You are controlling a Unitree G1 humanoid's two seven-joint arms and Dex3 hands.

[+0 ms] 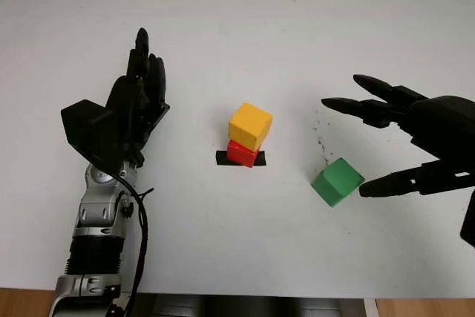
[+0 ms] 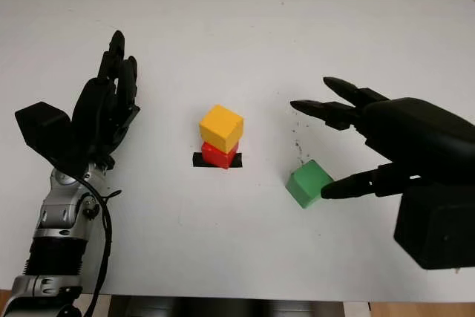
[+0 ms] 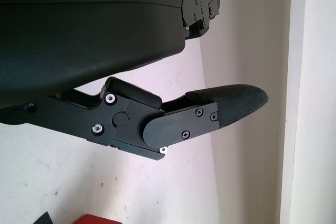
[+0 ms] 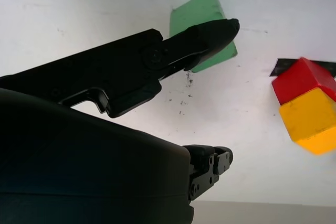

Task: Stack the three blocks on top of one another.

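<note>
With two blocks stacked, step: I'm on the last block, the green block.
Stack: yellow block on red block, on black tape mark, mid-table.
Right hand: fingers spread, still above green, nothing pinched.
Left hand: open, parked well left.
Next: I'd lower around green, close, lift, centre over yellow.
Shapes: matte, hard-edged cubes; yellow sits twisted.

Bare table surrounds the 2-block stack.
</note>
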